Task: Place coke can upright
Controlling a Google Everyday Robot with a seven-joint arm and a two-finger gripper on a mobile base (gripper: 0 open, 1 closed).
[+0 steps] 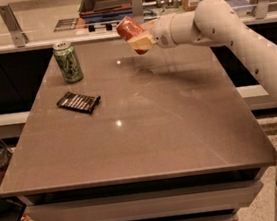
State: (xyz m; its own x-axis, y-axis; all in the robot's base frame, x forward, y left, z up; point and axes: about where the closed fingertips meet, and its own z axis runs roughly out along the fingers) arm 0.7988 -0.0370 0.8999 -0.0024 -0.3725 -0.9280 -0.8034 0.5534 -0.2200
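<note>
The coke can (127, 29), orange-red, hangs tilted in the air above the far middle of the brown table (156, 130). My gripper (136, 37) is shut on the coke can, its pale fingers (140, 43) wrapping the can's lower side. The white arm reaches in from the right. The can's shadow falls on the tabletop just below it.
A green can (68, 62) stands upright at the far left of the table. A flat black wrapped bar (78, 102) lies in front of it. Behind the table runs a counter with a glass rail, a tray and boxes.
</note>
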